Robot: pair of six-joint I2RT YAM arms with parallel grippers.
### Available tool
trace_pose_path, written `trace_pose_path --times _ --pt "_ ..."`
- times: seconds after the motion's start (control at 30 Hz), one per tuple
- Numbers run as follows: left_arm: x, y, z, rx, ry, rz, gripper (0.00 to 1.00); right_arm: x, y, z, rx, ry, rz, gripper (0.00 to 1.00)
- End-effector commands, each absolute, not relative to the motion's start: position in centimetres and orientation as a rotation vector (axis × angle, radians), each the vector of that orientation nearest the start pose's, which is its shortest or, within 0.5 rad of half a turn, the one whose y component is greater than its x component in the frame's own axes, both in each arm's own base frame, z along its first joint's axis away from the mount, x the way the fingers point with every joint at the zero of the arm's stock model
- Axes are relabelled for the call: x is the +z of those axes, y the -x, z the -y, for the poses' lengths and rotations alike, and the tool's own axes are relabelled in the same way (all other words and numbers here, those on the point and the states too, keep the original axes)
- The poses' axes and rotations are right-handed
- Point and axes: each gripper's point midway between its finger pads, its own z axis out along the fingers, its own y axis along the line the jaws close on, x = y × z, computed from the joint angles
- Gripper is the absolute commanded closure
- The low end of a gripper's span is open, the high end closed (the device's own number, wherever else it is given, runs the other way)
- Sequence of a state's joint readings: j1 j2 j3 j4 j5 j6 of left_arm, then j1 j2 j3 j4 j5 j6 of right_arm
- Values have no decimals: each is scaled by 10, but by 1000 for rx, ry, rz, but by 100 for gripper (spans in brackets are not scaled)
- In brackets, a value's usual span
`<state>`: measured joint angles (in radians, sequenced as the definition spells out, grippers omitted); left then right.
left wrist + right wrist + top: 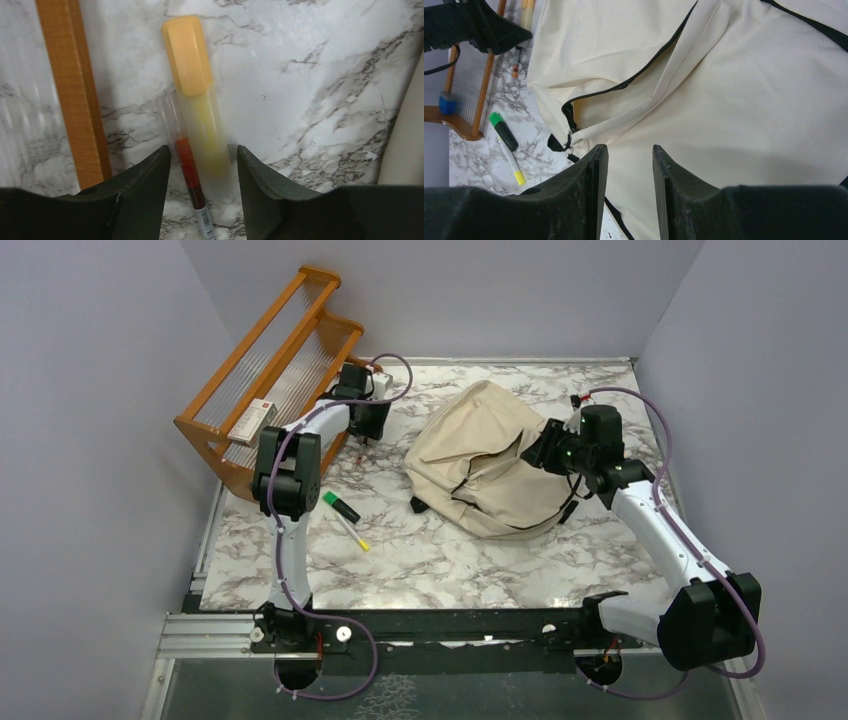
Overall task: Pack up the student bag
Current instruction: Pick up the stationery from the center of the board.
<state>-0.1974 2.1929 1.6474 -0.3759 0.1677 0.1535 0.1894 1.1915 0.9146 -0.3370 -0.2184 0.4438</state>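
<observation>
We see the student bag (480, 455) slumped on the table (450, 560), right of the wooden rack (270, 370). Beside that rack, our left end effector (204, 150) straddles an orange highlighter (192, 75) and a red pen (187, 165), jaws apart. Farther from the rack, our right end effector (630, 150) is over the canvas; it grips nothing.

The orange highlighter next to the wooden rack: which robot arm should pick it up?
Left, probably. The left gripper has its fingers either side of the orange highlighter and a red pen beside it. The right gripper is over at the student bag.
</observation>
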Motion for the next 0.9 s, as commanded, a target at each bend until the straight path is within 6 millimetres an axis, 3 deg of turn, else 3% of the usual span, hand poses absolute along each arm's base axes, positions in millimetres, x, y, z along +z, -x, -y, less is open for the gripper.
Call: trace_pose_path --times 0.0,0.27,0.5,0.73,0.87 --pt "14 -468 144 -279 -536 -2574 49 178 -335 -124 621 -142 -2218 57" --pt "8 -426 166 -301 -612 -2614 50 177 -333 -124 624 -139 -2217 57" --pt "-1 -396 156 -249 -614 -2662 50 177 -331 -125 637 -138 -2218 57" --pt "-6 -384 149 -227 -608 -2681 77 179 -329 -126 646 -137 -2214 57" --pt "9 -389 140 -148 -575 -2655 84 186 -328 -124 638 -142 -2198 57"
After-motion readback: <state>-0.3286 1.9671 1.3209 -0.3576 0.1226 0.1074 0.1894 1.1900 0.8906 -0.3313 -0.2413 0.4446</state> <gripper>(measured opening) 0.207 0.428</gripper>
